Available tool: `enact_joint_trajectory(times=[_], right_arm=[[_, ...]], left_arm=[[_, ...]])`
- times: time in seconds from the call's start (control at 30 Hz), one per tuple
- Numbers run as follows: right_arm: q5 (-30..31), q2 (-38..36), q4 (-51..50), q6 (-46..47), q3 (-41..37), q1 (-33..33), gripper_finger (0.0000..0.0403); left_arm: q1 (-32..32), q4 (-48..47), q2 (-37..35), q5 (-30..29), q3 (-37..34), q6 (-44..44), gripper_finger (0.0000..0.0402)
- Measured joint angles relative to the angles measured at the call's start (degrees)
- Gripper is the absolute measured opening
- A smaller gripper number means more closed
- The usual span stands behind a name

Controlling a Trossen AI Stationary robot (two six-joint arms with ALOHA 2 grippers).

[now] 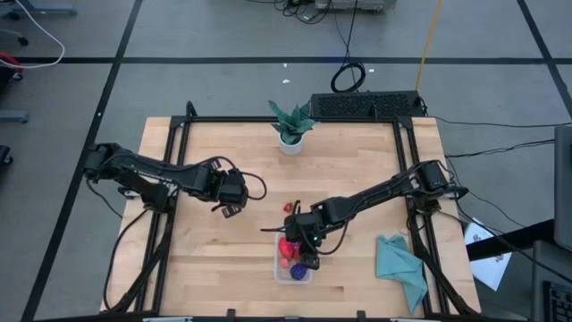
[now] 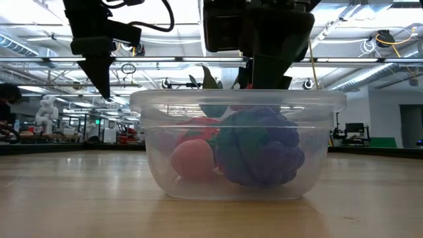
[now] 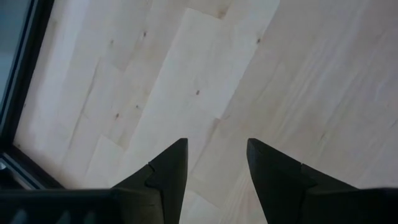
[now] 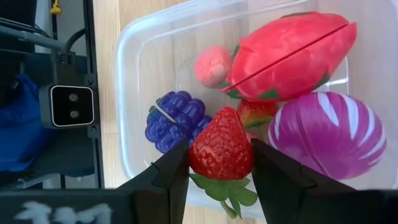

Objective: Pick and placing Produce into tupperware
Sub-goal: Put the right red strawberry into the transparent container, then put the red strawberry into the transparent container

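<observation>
The clear tupperware (image 1: pixel 293 268) stands on the table near its near edge, and in the low view (image 2: pixel 158 152). It holds a red-pink dragon fruit (image 4: pixel 289 53), a magenta striped vegetable (image 4: pixel 326 134), a dark purple berry cluster (image 4: pixel 174 121) and a small pinkish fruit (image 4: pixel 211 65). My right gripper (image 4: pixel 217 149) hangs over the container (image 1: pixel 306 250), shut on a red strawberry (image 4: pixel 221 149). My left gripper (image 3: pixel 216 146) is open and empty over bare wood left of the middle (image 1: pixel 228 201). My right gripper pinches the strawberry's two sides (image 4: pixel 199 155) between its two fingers, coming from above and pointing down. The strawberry's green leaf end (image 4: pixel 224 190) is toward the gripper and its tip points down into the container. It sits above the other produce; whether it touches any, I cannot tell.
A small red piece (image 1: pixel 289 208) lies on the table just beyond the container. A green potted plant in a white pot (image 1: pixel 290 125) stands at the far edge. A teal cloth (image 1: pixel 399 264) lies at the near right. Black frame rails (image 1: pixel 170 179) run along both sides.
</observation>
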Motion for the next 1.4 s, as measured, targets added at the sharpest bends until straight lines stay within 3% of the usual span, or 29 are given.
enact_joint_trajectory(times=[0.87, 1.4], right_arm=[[0.3, 0.6, 0.1, -0.1, 0.0, 0.2, 0.0143], [0.2, 0.6, 0.0, -0.1, 0.0, 0.2, 0.0180]], left_arm=[[1.9, 0.0, 0.0, 0.5, 0.0, 0.3, 0.0170], [1.9, 0.0, 0.0, 0.6, 0.0, -0.1, 0.0170]])
